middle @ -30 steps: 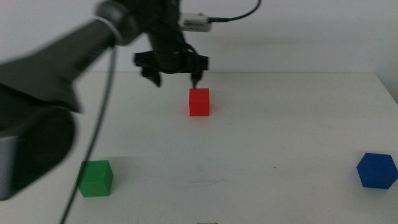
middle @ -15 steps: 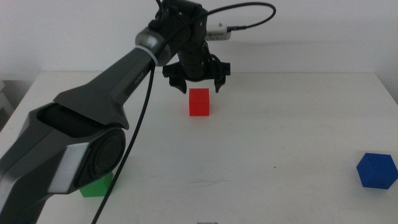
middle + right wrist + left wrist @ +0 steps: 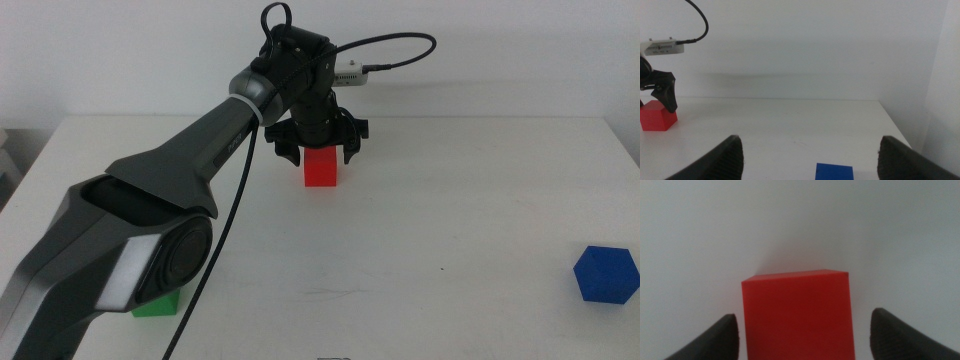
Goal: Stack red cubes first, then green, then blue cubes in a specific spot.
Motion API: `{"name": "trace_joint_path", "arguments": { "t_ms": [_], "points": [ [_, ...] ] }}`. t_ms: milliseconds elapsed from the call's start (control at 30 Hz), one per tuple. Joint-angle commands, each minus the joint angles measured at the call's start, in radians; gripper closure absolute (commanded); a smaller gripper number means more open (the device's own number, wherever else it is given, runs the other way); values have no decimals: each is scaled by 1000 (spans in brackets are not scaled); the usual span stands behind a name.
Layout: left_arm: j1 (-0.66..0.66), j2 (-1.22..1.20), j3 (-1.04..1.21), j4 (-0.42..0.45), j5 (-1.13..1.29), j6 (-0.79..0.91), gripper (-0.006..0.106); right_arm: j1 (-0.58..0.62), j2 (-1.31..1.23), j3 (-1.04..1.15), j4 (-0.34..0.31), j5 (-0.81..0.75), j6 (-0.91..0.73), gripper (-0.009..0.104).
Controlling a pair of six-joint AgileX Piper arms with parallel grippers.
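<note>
Now left hand (image 3: 321,150) straddles matte red cube (image 3: 321,167).

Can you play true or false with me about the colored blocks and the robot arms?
1. The left end effector is right over the red cube, jaws open on either side. True.
2. The green cube is stacked on the red cube. False: it sits alone on the table, near the front, partly hidden by the left arm.
3. The blue cube sits by itself on the table's right side. True.
4. The right end effector is gripping the blue cube. False: its jaws are open, and the cube lies on the table ahead of it.
</note>
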Motion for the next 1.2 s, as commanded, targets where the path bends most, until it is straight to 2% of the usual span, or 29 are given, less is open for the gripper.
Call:
{"name": "trace_joint_path", "arguments": {
  "t_ms": [0, 333, 367, 400, 533, 700, 800, 1000, 1067, 1167],
  "points": [
    [1, -70, -34, 4, -39, -18, 19, 2, -15, -20, -4, -79, -9, 1],
    [2, -63, -34, 4, -44, -41, 70, 2, -15, -20, -4, -79, -9, 1],
    [2, -71, -34, -22, -12, -43, 81, 2, -15, -20, -4, -79, -9, 1],
    [2, -78, -34, -39, -3, -44, 83, 2, -15, -20, -4, -79, -9, 1],
    [-15, -122, -34, -39, 33, -41, 85, 2, -15, -20, -4, -79, -9, 1],
    [-62, -203, -16, 24, 114, -15, 85, 2, -15, -20, -4, -79, -9, 1],
    [-84, -255, 35, 26, 114, -32, 85, 2, -15, -20, -4, -79, -9, 1],
    [-136, -382, 241, 58, 98, -104, 85, 2, -15, -20, -4, -79, -9, 1],
    [-156, -443, 348, 98, 54, -123, 85, 2, -15, -20, -4, -79, -9, 1],
    [-171, -547, 523, 105, -52, -158, 85, 2, -15, -20, -4, -79, -9, 1]
  ]
}}
